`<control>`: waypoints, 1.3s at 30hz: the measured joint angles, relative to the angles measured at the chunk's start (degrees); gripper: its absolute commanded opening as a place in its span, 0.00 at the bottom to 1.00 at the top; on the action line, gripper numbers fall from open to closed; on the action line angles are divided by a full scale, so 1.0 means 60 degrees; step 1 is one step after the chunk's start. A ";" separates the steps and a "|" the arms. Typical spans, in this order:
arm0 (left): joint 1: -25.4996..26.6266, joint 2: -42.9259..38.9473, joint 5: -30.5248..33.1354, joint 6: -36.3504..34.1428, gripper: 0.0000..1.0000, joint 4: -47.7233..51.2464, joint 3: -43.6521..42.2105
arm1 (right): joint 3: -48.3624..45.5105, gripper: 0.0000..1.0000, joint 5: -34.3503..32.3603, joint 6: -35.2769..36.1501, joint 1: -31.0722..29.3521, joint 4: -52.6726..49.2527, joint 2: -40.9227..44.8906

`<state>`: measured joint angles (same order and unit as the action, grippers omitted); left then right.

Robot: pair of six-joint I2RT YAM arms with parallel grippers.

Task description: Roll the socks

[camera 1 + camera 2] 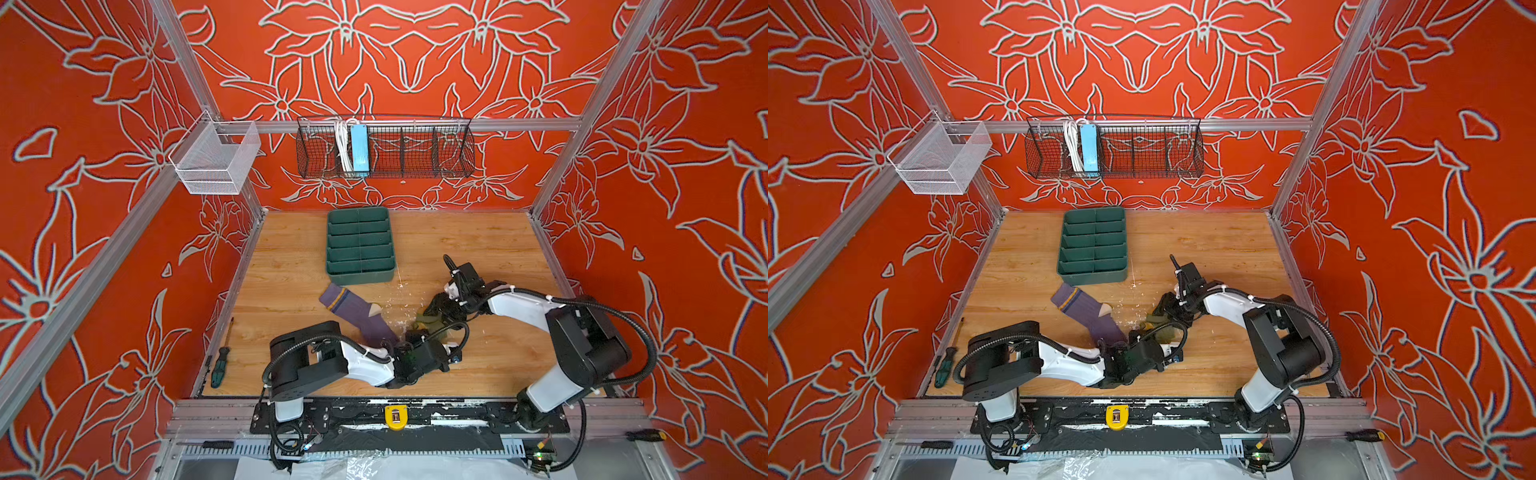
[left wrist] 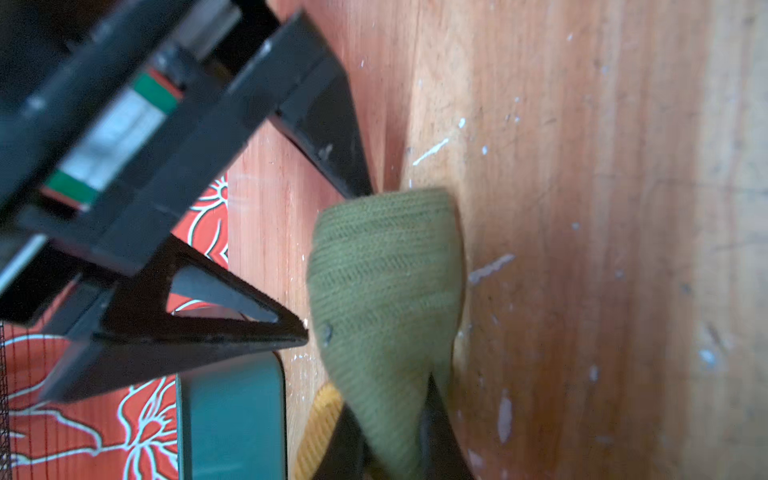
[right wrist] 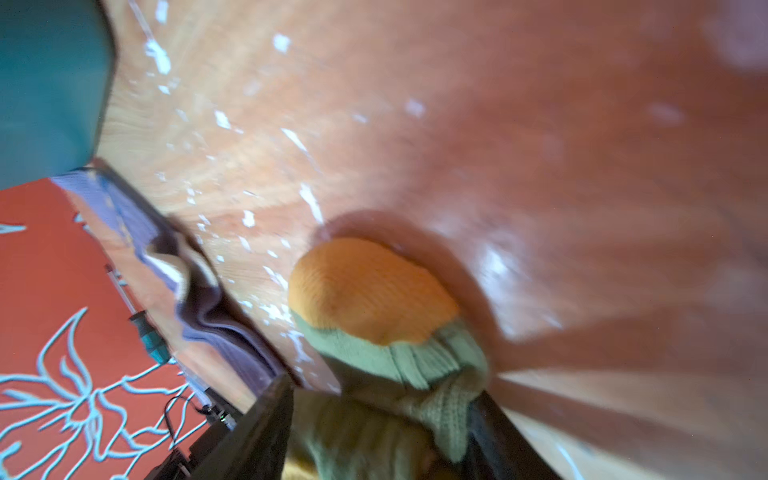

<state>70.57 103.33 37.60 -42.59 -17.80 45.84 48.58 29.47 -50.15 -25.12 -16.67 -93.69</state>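
Note:
The purple sock (image 1: 357,313) (image 1: 1088,313) lies flat on the wooden table, left of centre, its cuff toward the tray; it also shows in the right wrist view as the purple sock (image 3: 208,299). The olive-green sock (image 1: 430,322) (image 1: 1152,320) is bunched between both grippers. My left gripper (image 1: 411,332) (image 2: 390,415) is shut on one end of the olive fabric (image 2: 386,270). My right gripper (image 1: 440,309) (image 3: 382,399) is part open round the thick bunch, with the mustard toe (image 3: 370,291) bulging out past its fingers (image 3: 266,415).
A dark green divided tray (image 1: 359,245) (image 1: 1092,245) stands behind the socks. A green-handled screwdriver (image 1: 220,365) lies at the table's left edge. A dark wire basket hangs on the back rail and a white one on the left rail. White flecks dot the wood near the socks.

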 measured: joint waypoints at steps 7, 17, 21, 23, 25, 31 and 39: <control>0.0062 -0.0200 -0.0707 0.0368 0.00 0.1763 0.0754 | 0.0510 0.85 -0.1632 0.1450 0.0208 -0.1133 0.0321; -0.0546 0.1851 -0.3220 0.2116 0.00 0.5628 0.4870 | 0.0499 0.88 -0.3151 0.2131 0.2463 -0.1818 0.1974; -0.0845 0.2175 -0.3996 0.2535 0.00 0.6747 0.5752 | 0.0506 0.88 -0.3719 0.2127 0.3257 -0.1931 0.2954; -0.1035 0.2386 -0.4488 0.2685 0.00 0.7369 0.6277 | 0.0521 0.88 -0.4069 0.2157 0.3537 -0.1978 0.3643; -0.1260 0.2674 -0.5049 0.2841 0.00 0.8047 0.6921 | 0.0525 0.88 -0.4390 0.2302 0.3716 -0.1971 0.4492; -0.2051 0.3985 -0.7206 0.3198 0.00 1.0502 0.9460 | 0.0248 0.77 -0.5351 0.3880 0.3763 -0.1428 0.7173; -0.3366 0.6207 -1.0743 0.3355 0.00 1.3704 1.2874 | -0.1993 0.72 -0.5034 0.8368 0.3461 -0.1231 1.0637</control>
<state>50.37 140.57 -26.85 -22.46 64.42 123.09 36.62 -0.73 0.05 -4.36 -24.05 -29.87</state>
